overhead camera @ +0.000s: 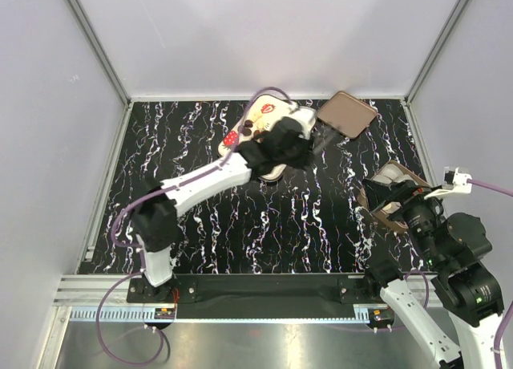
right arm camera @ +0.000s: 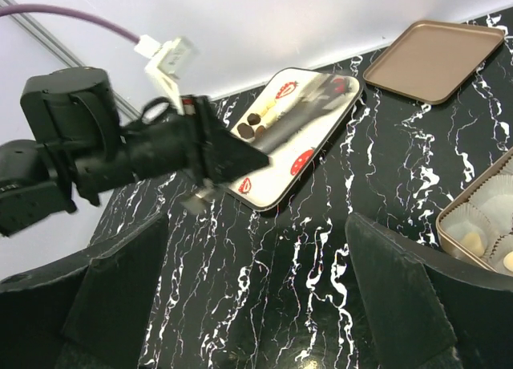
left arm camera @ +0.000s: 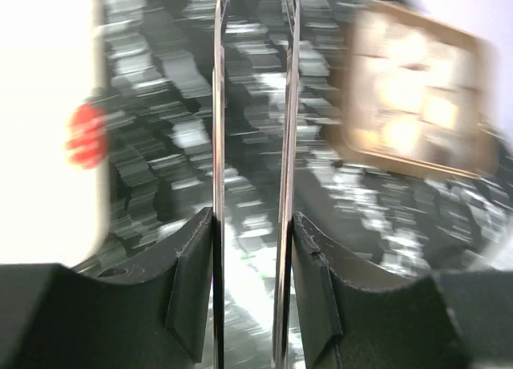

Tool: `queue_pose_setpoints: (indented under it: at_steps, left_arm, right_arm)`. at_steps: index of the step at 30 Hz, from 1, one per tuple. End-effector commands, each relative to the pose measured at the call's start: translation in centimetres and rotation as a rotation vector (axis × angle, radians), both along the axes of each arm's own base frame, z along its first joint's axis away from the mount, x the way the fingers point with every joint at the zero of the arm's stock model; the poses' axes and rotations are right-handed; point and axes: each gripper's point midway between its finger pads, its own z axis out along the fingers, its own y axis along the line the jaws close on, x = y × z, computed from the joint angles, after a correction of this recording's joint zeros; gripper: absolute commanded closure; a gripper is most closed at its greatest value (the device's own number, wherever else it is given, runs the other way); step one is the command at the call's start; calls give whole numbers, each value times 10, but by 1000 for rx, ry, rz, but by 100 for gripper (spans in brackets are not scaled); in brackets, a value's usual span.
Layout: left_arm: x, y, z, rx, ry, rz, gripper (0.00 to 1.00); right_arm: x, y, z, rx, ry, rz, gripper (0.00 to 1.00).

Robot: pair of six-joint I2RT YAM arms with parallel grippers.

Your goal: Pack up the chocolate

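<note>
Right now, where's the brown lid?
Top view: the brown lid lies at the far edge of the table, right of centre, just right of the cream tray.
</note>
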Motion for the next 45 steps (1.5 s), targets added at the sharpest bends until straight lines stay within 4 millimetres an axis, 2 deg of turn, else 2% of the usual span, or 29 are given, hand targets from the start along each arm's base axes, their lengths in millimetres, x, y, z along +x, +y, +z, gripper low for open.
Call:
queue_pose_setpoints:
  at_steps: [1, 2, 3, 5, 10, 14, 22, 33, 39, 42, 45]
  left_arm:
    - [33, 75, -12, 84, 12, 210, 56]
    - [35, 93, -31, 126, 34, 239, 55]
    - [47, 114, -36, 138, 42, 287, 55]
    - [58, 145, -52, 169, 83, 352, 55]
    - [73, 172, -72, 205, 124, 403, 55]
    - [80, 172, -80, 217, 131, 393, 53]
    - [78, 169, -101, 236, 197, 402, 54]
    - [91, 168, -109, 267, 188, 406, 56]
    - [88, 166, -100, 260, 196, 386, 67]
    - [83, 167, -88, 254, 200, 378, 69]
    - [78, 167, -67, 231, 192, 366, 70]
  right_arm:
    - [14, 5, 3, 15, 3, -7, 1]
    - [17, 7, -1, 15, 20, -4, 1]
    - [20, 9, -4, 15, 30, 1, 1]
    - [24, 15, -6, 19, 36, 23, 2]
    - [27, 18, -3, 26, 19, 32, 1]
    - [26, 16, -2, 11, 17, 25, 1]
    - [24, 12, -1, -4, 8, 14, 2]
    - [20, 8, 1, -10, -3, 3, 1]
    - [19, 6, 3, -13, -8, -3, 1]
    - [19, 7, 2, -10, -7, 0, 1]
    - [19, 8, 3, -2, -7, 4, 1]
